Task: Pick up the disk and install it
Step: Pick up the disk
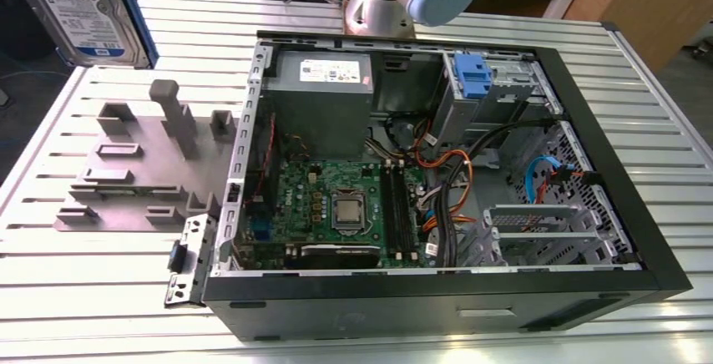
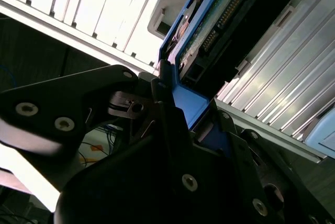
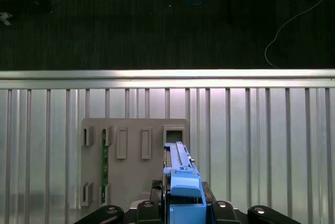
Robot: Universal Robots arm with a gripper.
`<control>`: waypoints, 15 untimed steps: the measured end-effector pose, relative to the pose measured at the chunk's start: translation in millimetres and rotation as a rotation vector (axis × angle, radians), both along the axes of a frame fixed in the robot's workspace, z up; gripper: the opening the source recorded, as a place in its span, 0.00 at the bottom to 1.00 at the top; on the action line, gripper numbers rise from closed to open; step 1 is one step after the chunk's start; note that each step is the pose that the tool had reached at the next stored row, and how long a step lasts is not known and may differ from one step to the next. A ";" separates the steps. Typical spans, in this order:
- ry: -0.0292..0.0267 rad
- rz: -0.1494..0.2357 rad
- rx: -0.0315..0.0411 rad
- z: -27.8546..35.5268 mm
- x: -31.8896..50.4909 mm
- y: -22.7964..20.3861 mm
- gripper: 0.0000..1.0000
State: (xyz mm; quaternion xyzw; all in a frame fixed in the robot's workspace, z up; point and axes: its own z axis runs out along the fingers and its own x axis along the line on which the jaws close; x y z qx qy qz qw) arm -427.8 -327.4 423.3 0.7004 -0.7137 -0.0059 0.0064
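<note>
One disk between the jaws

My arm at the top of the exterior view, grey with a blue cap, my black gripper clamped tight, both fingers pinching the disk by its blue edge

Built as a wide flat table of long silver strips laid side by side. Bears two things: a big black computer box with its side open, toward the exterior view's right, and a flat grey plate with posts and slots sticking up, just beside the box on the exterior view's left. In the first wrist view, holds a thin green strip upright in one slot of that plate.
</note>
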 end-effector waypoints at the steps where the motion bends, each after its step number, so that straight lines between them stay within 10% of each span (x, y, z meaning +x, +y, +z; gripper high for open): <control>1: 0.0000 0.000 0.0000 0.2 0.0 0.0 0.36; 15: 0.0001 0.000 -0.0003 3.1 0.0 0.0 0.36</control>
